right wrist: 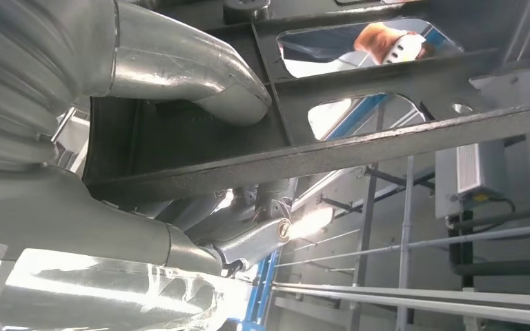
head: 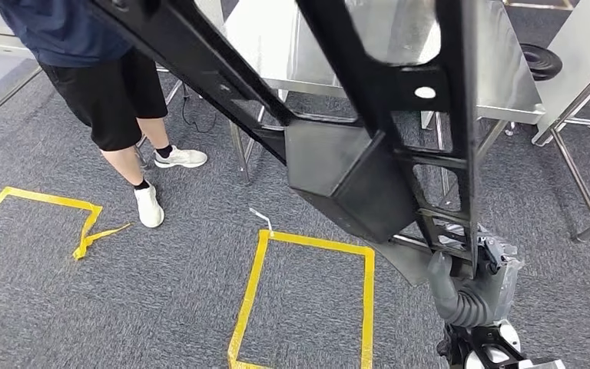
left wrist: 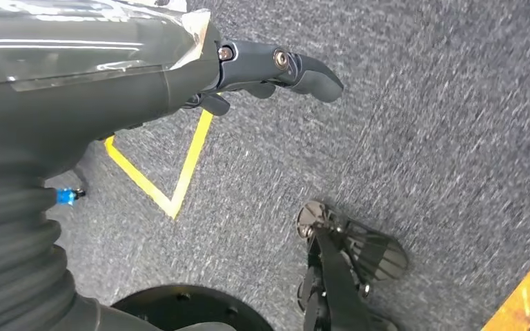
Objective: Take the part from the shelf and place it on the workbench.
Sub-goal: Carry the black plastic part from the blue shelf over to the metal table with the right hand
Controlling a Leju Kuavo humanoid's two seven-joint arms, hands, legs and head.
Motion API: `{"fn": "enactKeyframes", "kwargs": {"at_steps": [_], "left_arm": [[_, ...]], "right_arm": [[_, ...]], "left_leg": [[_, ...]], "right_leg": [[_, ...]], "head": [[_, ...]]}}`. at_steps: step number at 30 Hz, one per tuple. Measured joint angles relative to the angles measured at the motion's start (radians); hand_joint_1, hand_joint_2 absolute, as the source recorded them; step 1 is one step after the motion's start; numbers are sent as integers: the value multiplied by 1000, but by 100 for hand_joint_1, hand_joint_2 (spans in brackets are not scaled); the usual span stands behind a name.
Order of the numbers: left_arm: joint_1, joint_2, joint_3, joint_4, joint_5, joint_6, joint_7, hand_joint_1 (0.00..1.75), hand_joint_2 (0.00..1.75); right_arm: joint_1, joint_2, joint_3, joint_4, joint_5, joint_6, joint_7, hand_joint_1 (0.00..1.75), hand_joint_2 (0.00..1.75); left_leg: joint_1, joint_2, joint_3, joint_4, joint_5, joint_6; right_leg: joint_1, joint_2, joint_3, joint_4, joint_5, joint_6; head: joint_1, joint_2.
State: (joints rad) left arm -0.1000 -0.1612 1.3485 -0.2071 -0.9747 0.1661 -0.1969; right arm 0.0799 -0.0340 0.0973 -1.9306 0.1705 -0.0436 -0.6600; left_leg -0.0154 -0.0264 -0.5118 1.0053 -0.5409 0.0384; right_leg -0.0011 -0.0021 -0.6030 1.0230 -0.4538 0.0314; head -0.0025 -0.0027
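black metal part point(head: 353, 165) rides up from the right hand point(head: 469, 280), which grips its lower end; the steel bench point(head: 507, 84) lies ahead beyond it. left hand point(left wrist: 262, 69) hangs empty, fingers loosely apart. carrying step; next, reach the bench and lower the part.

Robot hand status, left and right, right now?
Left robot hand: holds nothing, hanging over the carpet; open or closed cannot be told.
Right robot hand: gripping the black metal frame part.

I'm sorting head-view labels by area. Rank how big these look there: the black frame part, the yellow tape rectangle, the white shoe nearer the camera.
1. black frame part, though nearness inflates it
2. yellow tape rectangle
3. white shoe
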Motion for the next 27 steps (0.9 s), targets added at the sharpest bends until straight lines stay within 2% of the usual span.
{"fn": "enactKeyframes", "kwargs": {"at_steps": [2,3,4,5,6,7,8,9,10,11,12,13,14,16,17,18,19,20,21,22,23,24,25,26,27], "left_arm": [[-1,1,0,-1,0,1,2,0,175],[-2,1,0,-1,0,2,4,0,175],[-3,1,0,-1,0,2,5,0,175],[-3,0,0,-1,0,2,5,0,175],[-2,0,0,-1,0,3,6,0,175],[-1,0,0,-1,0,4,7,0,175],[2,0,0,-1,0,4,8,0,175],[4,0,0,-1,0,5,8,0,175],[5,0,0,-1,1,5,8,0,175],[7,0,0,0,1,6,8,0,175],[8,0,0,0,2,6,8,0,175],[8,0,0,0,2,6,8,0,175],[8,1,0,0,3,7,9,0,175],[7,1,0,0,4,9,10,0,175],[8,1,0,0,4,9,10,0,175],[9,0,0,0,4,10,10,0,175],[10,0,0,0,4,11,10,0,175],[11,0,0,0,4,11,10,0,175],[11,0,0,0,4,11,9,0,175],[12,1,0,0,5,11,9,0,175],[12,1,0,0,5,11,8,0,175],[13,1,0,0,5,11,8,0,175],[13,1,0,0,5,11,8,0,175],[14,1,0,0,5,11,7,0,175],[14,1,0,0,5,11,7,0,175]], "right_arm": [[-3,0,-1,0,0,1,0,175,175],[-4,0,-2,0,-1,3,0,175,175],[-6,1,-2,0,-2,5,0,175,175],[-7,2,-2,0,-3,7,0,175,175],[-8,3,-2,1,-4,8,0,175,175],[-9,3,-2,2,-5,9,0,175,175],[-8,3,-2,3,-5,10,0,175,175],[-8,4,-2,4,-5,10,0,175,175],[-9,4,-2,5,-6,11,0,175,175],[-9,4,-2,5,-7,11,0,175,175],[-11,4,-2,5,-8,12,0,175,175],[-13,4,-3,6,-9,13,0,175,175],[-15,5,-3,6,-11,15,0,175,175],[-18,5,-2,7,-12,18,0,175,175],[-20,5,-2,7,-12,19,0,175,175],[-22,4,-2,8,-12,19,0,175,175],[-24,4,-2,10,-13,19,0,175,175],[-25,4,-3,12,-14,19,0,175,175],[-24,3,-3,14,-15,19,0,175,175],[-24,3,-3,17,-16,19,0,175,175],[-23,2,-3,20,-16,19,0,175,175],[-23,1,-3,22,-16,19,0,175,175],[-23,0,-3,25,-16,19,0,175,175],[-23,0,-3,27,-16,19,0,175,175],[-21,-1,-3,30,-16,19,0,175,175]], "left_leg": [[2,3,12,2,-14,-10],[3,6,7,24,-24,-17],[6,9,-14,69,-39,-23],[10,12,-54,135,-55,-30],[14,13,-109,212,-72,-37],[18,15,-164,275,-78,-42],[22,17,-208,309,-64,-45],[24,18,-233,302,-25,-48],[25,20,-238,256,32,-48],[26,23,-229,187,94,-48],[23,26,-213,128,134,-46],[19,28,-197,84,151,-41],[14,30,-185,58,148,-33],[8,29,-162,36,120,-10],[7,26,-146,24,114,-1],[7,24,-127,11,106,10],[6,21,-104,-1,98,18],[7,18,-81,-13,89,24],[5,15,-57,-24,76,28],[4,12,-29,-35,62,30],[2,8,1,-44,45,31],[0,4,34,-51,26,32],[-1,0,68,-56,6,32],[-1,-3,98,-59,-18,31],[-2,-4,126,-59,-43,29]], "right_leg": [[-6,3,16,-5,-11,-17],[-11,3,30,-9,-19,-24],[-17,3,45,-12,-27,-30],[-17,2,58,-14,-38,-33],[-18,1,71,-14,-50,-35],[-18,1,84,-14,-63,-35],[-19,2,99,-14,-77,-33],[-21,4,117,-14,-92,-31],[-23,4,137,-15,-108,-28],[-26,5,155,-17,-125,-23],[-25,5,170,-20,-141,-17],[-25,5,181,-27,-153,-10],[-23,4,191,-39,-161,-3],[-20,4,214,-50,-152,19],[-20,4,213,-35,-141,28],[-19,4,196,8,-124,35],[-18,4,154,72,-113,35],[-17,4,96,148,-112,27],[-13,5,34,217,-126,18],[-10,5,-24,262,-157,8],[-9,5,-68,275,-196,0],[-8,5,-99,260,-226,-3],[-8,5,-118,222,-232,0],[-9,4,-129,165,-198,13],[-8,3,-133,103,-118,33]], "head": [[-1,0],[-4,0],[-7,0],[-10,0],[-12,0],[-12,0],[-12,0],[-12,0],[-12,0],[-12,0],[-13,0],[-14,0],[-15,0],[-16,0],[-15,0],[-15,0],[-13,0],[-12,0],[-11,0],[-10,0],[-10,0],[-10,0],[-10,0],[-9,0],[-8,0]]}}
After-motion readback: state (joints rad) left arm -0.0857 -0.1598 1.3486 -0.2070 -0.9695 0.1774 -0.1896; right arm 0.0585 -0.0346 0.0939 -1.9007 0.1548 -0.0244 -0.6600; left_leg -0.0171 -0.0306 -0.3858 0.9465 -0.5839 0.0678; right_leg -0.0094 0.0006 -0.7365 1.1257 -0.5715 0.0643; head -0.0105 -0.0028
